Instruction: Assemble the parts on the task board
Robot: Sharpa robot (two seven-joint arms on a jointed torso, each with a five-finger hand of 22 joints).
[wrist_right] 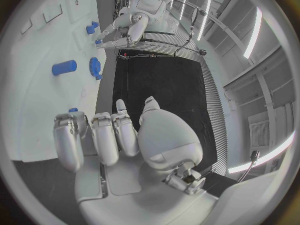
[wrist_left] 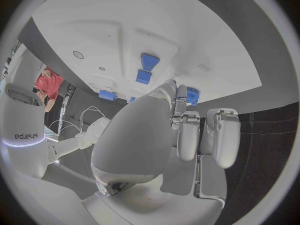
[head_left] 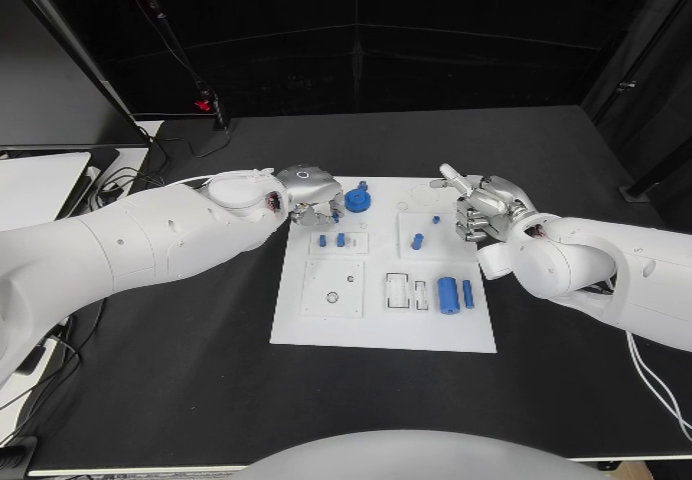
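The white task board [head_left: 382, 330] lies mid-table, with blue parts [head_left: 449, 295] scattered on it and a blue gear [head_left: 356, 203] near its far edge. The left hand [head_left: 309, 195] hovers beside that gear, whether it grips anything cannot be told. The right hand [head_left: 479, 208] hangs over the board's far right corner, fingers curled, holding nothing.

A black counter [head_left: 173, 380] is seen spreading under everything, its matte surface reaching to all sides. At its far left corner, a bundle of dark cables [head_left: 188, 140] is laid across the edge. Just behind that corner, a small red knob [head_left: 203, 104] is shown on a dark stand. Beside the counter's left edge, a pale surface [head_left: 36, 185] is placed, with more cables [head_left: 108, 180] draped between it and the counter.
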